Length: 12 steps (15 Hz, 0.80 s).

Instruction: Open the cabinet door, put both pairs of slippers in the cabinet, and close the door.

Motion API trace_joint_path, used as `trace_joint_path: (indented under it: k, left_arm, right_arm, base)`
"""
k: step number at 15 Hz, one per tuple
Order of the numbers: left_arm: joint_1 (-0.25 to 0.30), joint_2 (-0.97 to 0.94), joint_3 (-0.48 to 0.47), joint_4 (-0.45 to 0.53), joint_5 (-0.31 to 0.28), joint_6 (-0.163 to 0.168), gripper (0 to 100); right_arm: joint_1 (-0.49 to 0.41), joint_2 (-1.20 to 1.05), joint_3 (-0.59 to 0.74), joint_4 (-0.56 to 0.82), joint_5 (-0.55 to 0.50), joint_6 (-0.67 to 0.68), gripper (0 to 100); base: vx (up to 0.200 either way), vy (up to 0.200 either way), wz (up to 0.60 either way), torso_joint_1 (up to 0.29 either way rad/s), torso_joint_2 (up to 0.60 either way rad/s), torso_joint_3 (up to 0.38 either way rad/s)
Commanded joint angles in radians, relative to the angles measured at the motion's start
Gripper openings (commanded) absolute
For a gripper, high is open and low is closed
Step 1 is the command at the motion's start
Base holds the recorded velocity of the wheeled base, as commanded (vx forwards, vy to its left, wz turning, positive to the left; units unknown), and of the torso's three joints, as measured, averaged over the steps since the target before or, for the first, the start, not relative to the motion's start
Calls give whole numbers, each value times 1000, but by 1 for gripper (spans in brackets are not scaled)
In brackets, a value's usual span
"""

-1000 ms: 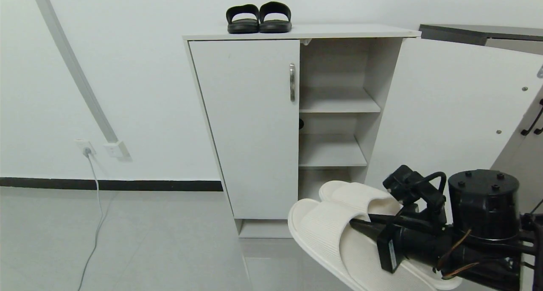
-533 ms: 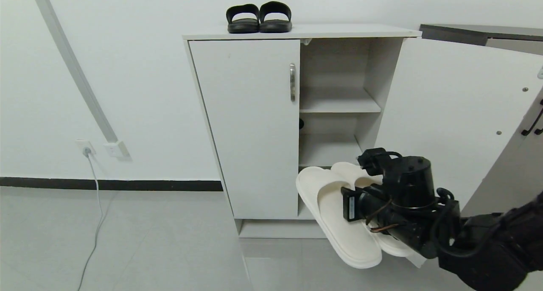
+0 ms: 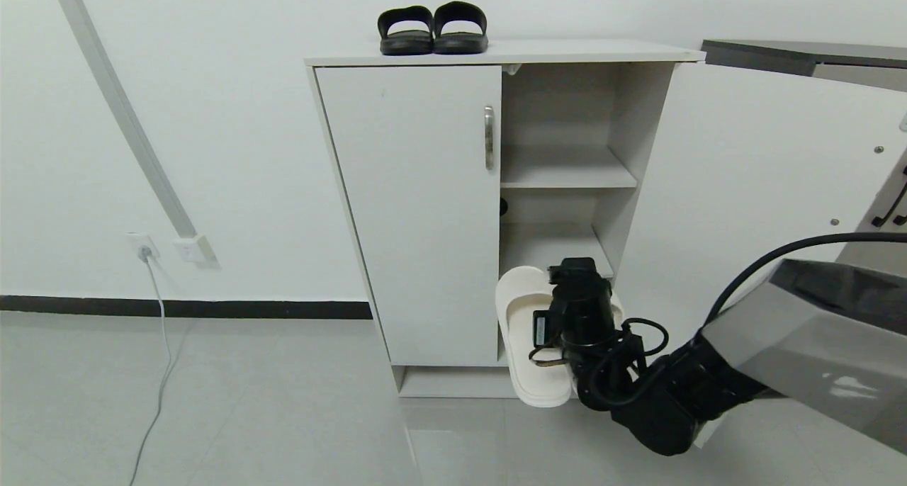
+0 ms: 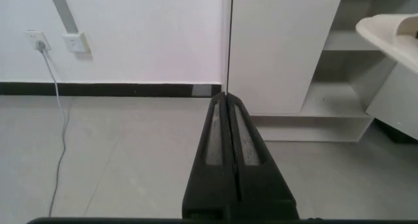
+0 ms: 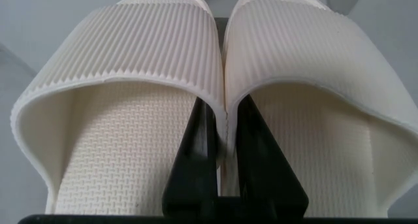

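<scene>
A white cabinet (image 3: 407, 210) stands against the wall, its right door (image 3: 751, 188) swung open and its left door shut. A pair of black slippers (image 3: 432, 29) rests on its top. My right gripper (image 3: 567, 309) is shut on the inner edges of a pair of white slippers (image 3: 524, 330), holding them toes-first at the mouth of the lowest compartment. In the right wrist view the fingers (image 5: 196, 139) pinch the two white slippers (image 5: 130, 93) together. My left gripper (image 4: 225, 103) is shut and empty, low over the floor in front of the cabinet (image 4: 281, 48).
Two bare shelves (image 3: 560, 174) sit above the lowest compartment. A cable (image 3: 159, 344) hangs from a wall socket (image 3: 142, 245) at the left. A grey cabinet (image 3: 808, 57) stands at the right behind the open door. Grey tiled floor spreads in front.
My right arm has moved forward and down toward the cabinet, carrying the white slippers from near the camera to the opening of the lowest compartment.
</scene>
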Motion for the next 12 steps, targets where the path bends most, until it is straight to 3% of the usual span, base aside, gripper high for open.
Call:
trace_joint_path:
  k: [1, 5, 11, 12]
  left_arm:
    - [0, 2, 1, 0, 0, -2, 0]
    - [0, 2, 1, 0, 0, -4, 0]
    - [0, 2, 1, 0, 0, -4, 0]
    - [0, 2, 1, 0, 0, -5, 0]
  right_arm:
    - [15, 145, -141, -4, -91, 1, 0]
    - [18, 147, -140, -4, -122, 1, 0]
    - [15, 158, -137, -4, -122, 1, 0]
    - [15, 162, -137, -5, -122, 1, 0]
  base:
    - [0, 0, 0, 0, 0, 0]
    - [0, 0, 0, 0, 0, 0]
    - [0, -200, 0, 3, 2, 2]
    - [0, 0, 0, 0, 0, 0]
